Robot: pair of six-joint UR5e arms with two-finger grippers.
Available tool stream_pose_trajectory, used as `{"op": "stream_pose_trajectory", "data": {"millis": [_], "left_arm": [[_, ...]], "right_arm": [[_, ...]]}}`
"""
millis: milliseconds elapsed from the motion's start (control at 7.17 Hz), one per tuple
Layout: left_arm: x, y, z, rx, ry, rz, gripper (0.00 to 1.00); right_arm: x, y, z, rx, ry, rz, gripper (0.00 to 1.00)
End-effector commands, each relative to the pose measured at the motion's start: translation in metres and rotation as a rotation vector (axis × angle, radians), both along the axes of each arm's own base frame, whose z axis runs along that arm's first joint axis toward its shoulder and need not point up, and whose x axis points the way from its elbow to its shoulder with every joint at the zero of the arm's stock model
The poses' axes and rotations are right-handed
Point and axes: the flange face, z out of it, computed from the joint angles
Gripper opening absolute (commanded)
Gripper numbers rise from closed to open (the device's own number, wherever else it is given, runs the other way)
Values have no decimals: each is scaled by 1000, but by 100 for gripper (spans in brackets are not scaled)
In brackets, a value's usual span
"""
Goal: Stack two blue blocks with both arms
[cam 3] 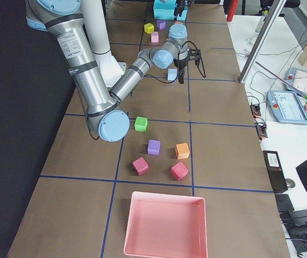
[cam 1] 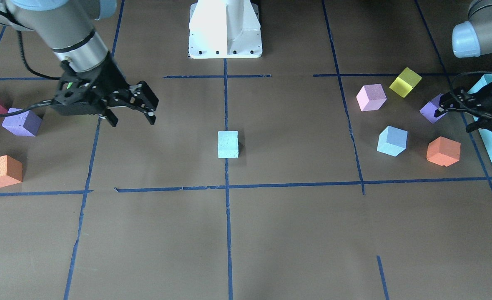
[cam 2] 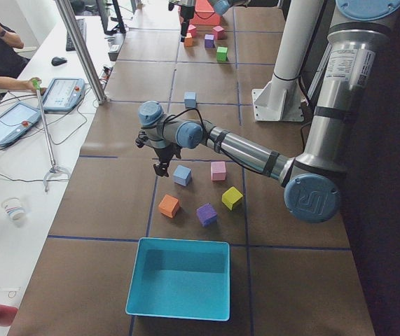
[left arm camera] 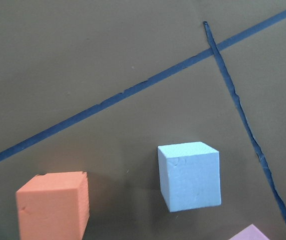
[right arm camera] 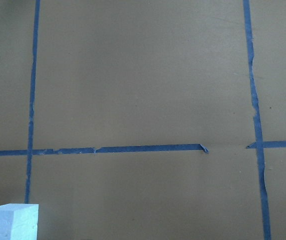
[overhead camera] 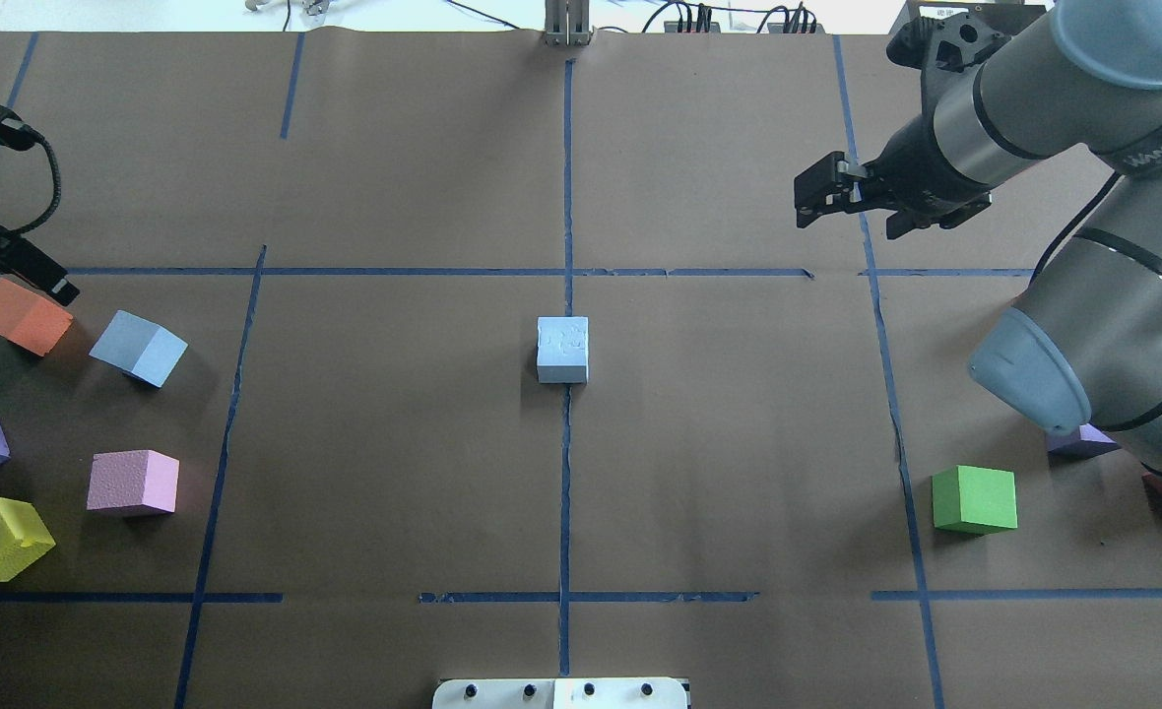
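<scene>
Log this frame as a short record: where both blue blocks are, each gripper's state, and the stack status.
centre blue block: on the central tape line, alone, nothing on top
second blue block: robot's left side, beside the orange cube, not gripped
left gripper: looks open, empty, hovers near the second blue block and the orange cube
right gripper: open, empty, in the air on the robot's right of the centre blue block
stack: not yet built; the blocks lie far apart
</scene>
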Motion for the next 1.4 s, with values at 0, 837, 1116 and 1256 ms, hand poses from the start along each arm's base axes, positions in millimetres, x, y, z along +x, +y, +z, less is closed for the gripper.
{"op": "stream_pose_trajectory", "data": {"millis": [0,837,1116,1256], "left_arm": [[41,0,22,9,-26,-32,100],[90,17,36,-28,-82,-18,100],[100,21,40,-30,-85,1,100],[106,23,46,-39,-90,13,100]], "right_arm": [[3,-2,15,0,22,-11,100],[-6,-12,41,-14,33,-10,100],[-6,-12,42,-16,34,-10,100],[-6,-12,42,-16,34,-10,100]]}}
